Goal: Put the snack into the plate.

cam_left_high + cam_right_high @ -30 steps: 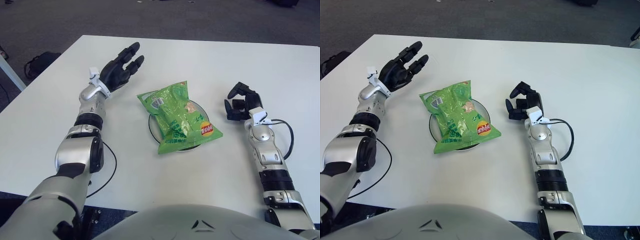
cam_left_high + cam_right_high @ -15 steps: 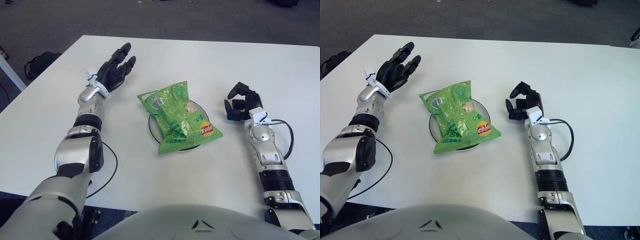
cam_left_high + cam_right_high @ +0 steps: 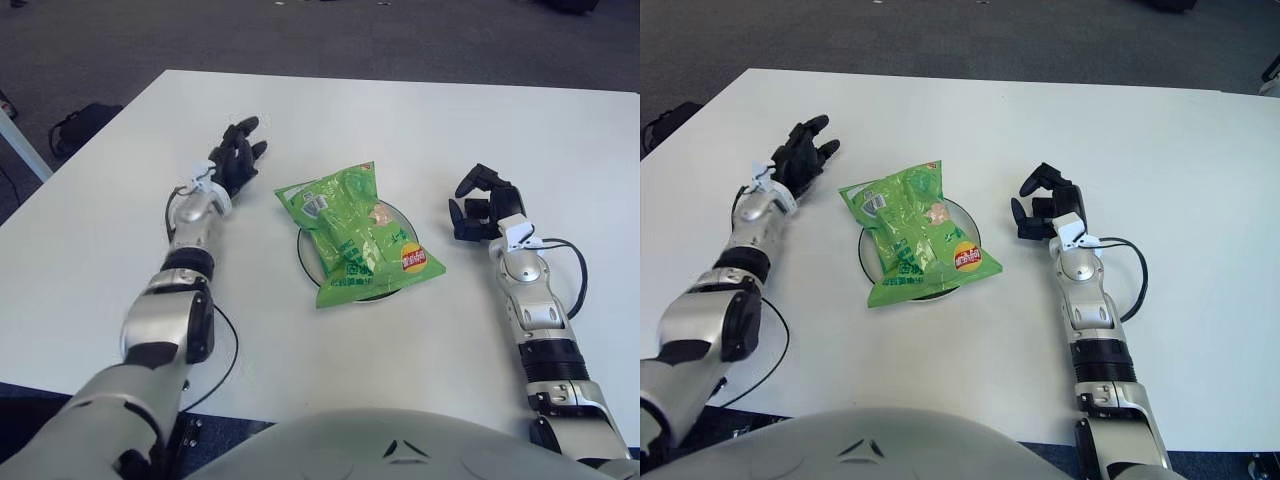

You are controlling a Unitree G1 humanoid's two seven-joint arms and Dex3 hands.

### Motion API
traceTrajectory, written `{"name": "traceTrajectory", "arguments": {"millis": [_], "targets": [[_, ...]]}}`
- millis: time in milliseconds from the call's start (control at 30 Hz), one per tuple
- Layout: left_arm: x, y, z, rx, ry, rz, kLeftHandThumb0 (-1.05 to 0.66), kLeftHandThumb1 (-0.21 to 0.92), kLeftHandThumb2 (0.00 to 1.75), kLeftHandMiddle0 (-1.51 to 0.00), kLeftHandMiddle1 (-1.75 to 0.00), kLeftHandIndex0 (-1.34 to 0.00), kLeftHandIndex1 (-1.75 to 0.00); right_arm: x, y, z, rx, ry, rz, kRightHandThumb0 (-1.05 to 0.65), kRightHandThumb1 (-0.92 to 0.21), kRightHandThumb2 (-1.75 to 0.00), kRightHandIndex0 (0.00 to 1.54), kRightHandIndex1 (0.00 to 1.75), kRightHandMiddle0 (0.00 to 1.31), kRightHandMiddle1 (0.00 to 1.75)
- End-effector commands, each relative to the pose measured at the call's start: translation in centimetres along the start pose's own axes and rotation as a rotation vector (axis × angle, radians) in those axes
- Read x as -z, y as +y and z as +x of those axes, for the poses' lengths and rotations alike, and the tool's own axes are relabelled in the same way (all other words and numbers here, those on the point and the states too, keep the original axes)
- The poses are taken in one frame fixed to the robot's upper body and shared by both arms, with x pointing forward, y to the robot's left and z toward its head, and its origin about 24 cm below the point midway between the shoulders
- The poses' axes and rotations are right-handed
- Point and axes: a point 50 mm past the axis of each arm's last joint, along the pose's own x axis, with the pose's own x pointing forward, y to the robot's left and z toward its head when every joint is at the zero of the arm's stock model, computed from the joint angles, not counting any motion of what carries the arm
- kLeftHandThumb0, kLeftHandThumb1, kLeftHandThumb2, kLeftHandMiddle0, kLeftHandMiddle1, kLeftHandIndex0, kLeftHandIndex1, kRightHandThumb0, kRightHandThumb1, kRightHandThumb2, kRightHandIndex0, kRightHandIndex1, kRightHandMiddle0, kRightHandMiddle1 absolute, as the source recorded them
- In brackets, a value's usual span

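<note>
Lowered and drawn back since a moment ago, the left hand (image 3: 236, 155) now sits low over the white table (image 3: 420, 120), left of the snack (image 3: 355, 235).

Nearest the camera, the robot's grey torso fills the bottom edge, and both silver forearms reach forward from it across the table. The green snack bag lies on the plate (image 3: 410, 222), covering most of it, with only parts of the dark rim showing at its sides. Right of the snack, the right hand (image 3: 480, 205) shows with its fingers curled in, holding nothing. Left of the snack and slightly beyond it, the left hand's fingers are loosely extended and empty. Beyond the table's far edge lies dark grey carpet (image 3: 330, 35).
</note>
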Motion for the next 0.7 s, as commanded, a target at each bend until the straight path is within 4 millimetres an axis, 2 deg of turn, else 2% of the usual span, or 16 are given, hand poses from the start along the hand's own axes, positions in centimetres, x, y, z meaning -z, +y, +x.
{"name": "traceTrajectory", "arguments": {"millis": [0, 167, 233, 300, 367, 433, 667], "targets": [[0.4, -0.1, -0.2, -0.065, 0.019, 0.009, -0.78, 0.92, 0.97, -0.45, -1.33, -0.03, -1.4, 4.8, 1.6, -2.6, -0.083, 0.24, -0.038, -0.48, -0.33, -1.3, 1.31, 1.75, 0.6, 1.75], [1.3, 0.0, -0.7, -0.121, 0.078, 0.013, -0.69, 0.92, 0.95, -0.51, -1.58, -0.12, -1.64, 4.8, 1.6, -2.7, -0.086, 0.242, -0.027, -0.48, -0.33, -1.3, 1.31, 1.75, 0.6, 1.75], [1.5, 0.0, -0.9, -0.123, 0.087, 0.012, -0.61, 0.92, 0.92, -0.56, -1.68, -0.22, -1.7, 4.9, 1.5, -2.7, -0.086, 0.241, -0.025, -0.48, -0.33, -1.3, 1.31, 1.75, 0.6, 1.75], [1.6, -0.1, -1.2, -0.122, 0.092, 0.019, -0.58, 0.92, 0.9, -0.62, -1.71, -0.29, -1.72, 4.9, 1.5, -2.7, -0.086, 0.241, -0.025, -0.48, -0.33, -1.3, 1.31, 1.75, 0.6, 1.75], [1.9, 0.0, -1.5, -0.119, 0.101, 0.049, -0.47, 0.87, 0.78, -0.65, -1.73, -0.27, -1.73, 4.9, 1.5, -2.8, -0.085, 0.24, -0.027, -0.48, -0.33, -1.3, 1.31, 1.75, 0.6, 1.75], [2.2, -0.1, -2.0, -0.114, 0.107, 0.087, -0.41, 0.82, 0.74, -0.7, -1.74, -0.28, -1.74, 4.9, 1.4, -2.8, -0.085, 0.24, -0.028, -0.48, -0.33, -1.3, 1.31, 1.75, 0.6, 1.75], [4.1, -0.8, -4.1, -0.064, 0.136, 0.164, -0.39, 0.69, 0.85, -0.88, -1.75, -0.34, -1.75, 5.1, 1.0, -3.0, -0.08, 0.248, -0.04, -0.48, -0.33, -1.3, 1.3, 1.75, 0.6, 1.75]]}}
